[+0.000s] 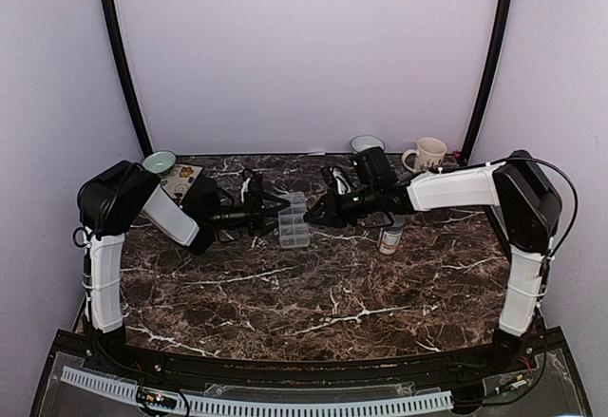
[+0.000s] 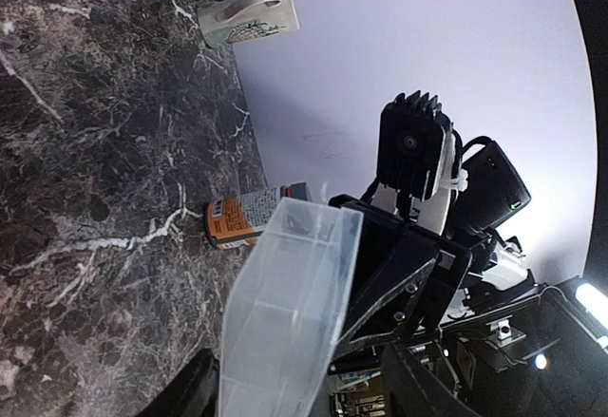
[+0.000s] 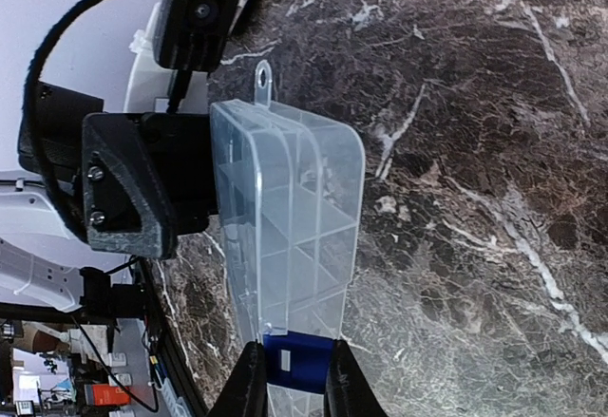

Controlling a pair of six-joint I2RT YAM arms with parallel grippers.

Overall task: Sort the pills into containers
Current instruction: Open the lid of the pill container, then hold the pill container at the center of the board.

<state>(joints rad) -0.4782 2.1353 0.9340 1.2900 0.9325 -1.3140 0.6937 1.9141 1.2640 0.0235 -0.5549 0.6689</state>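
Observation:
The clear organizer box with its small compartments sits between my two grippers at mid-table. My left gripper straddles it from the left, and the box fills the space between its dark fingers. My right gripper comes from the right. In the right wrist view its fingers are closed on the box's blue latch. I cannot make out any pills. The grey-capped orange-labelled bottle stands right of the box under my right arm, and also shows in the left wrist view.
A cream mug and a bowl stand at the back right. Another bowl and a printed card lie at the back left. The marble table ends at the back wall.

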